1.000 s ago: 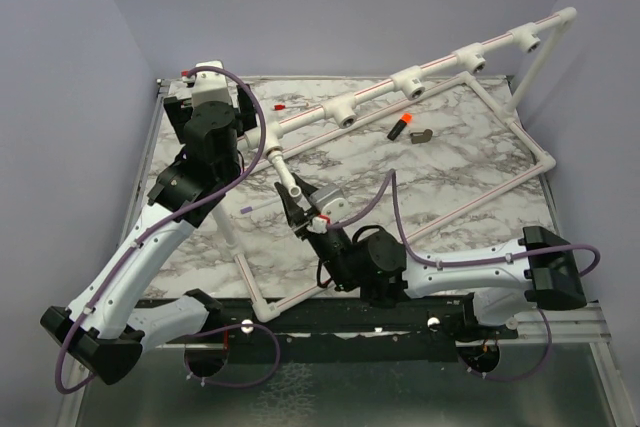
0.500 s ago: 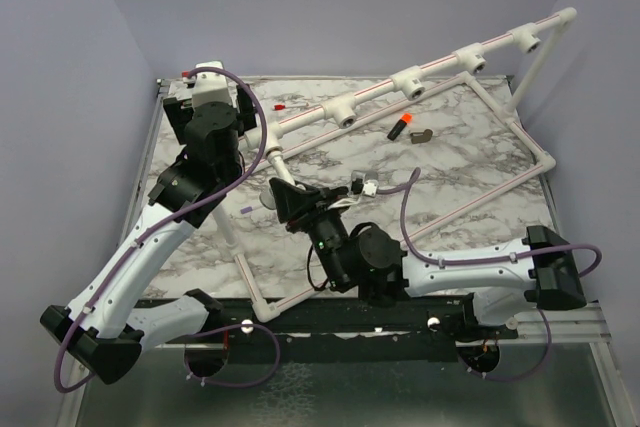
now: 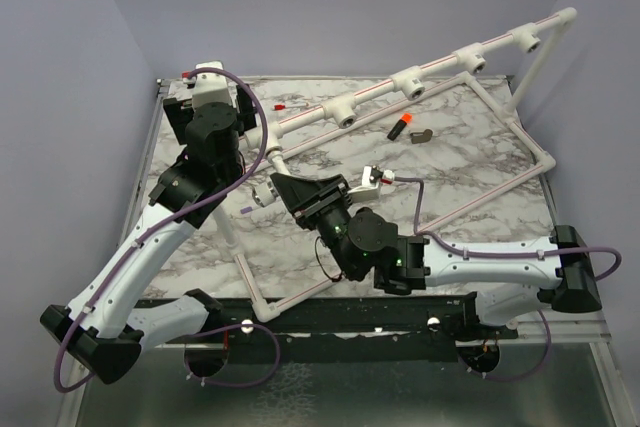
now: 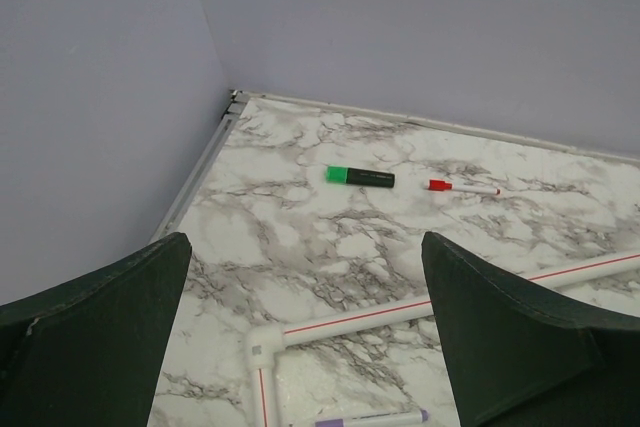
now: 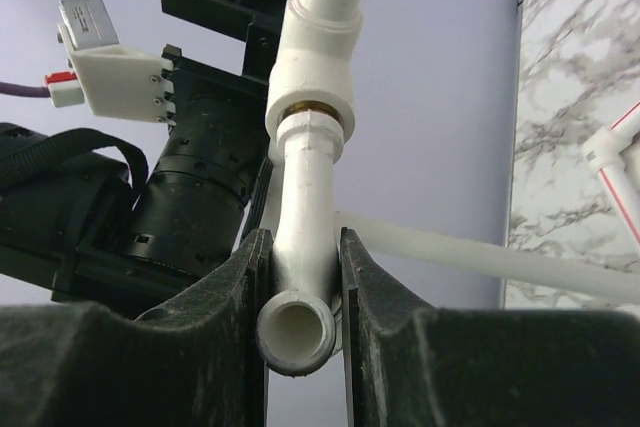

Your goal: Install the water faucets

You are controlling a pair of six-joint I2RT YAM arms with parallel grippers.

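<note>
Fingers of our right gripper clamp a white pipe, arm stretched leftward; our left gripper hangs spread wide, forearm angled forward.

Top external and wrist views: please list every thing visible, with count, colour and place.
pipe frame: one, white, on the marble table.
metal faucet: one, grey, beside the stick.
stick: one, black, orange tip, far centre.
highlighter: one, green, far left corner.
red marker: one, white-red, beside the highlighter.
purple marker: one, purple, left centre.
pipe fitting: one, white, brass-coloured ring, between right jaws.
left gripper: one, dark, jaws open, empty.
right gripper: one, dark, jaws shut on pipe fitting.
</note>
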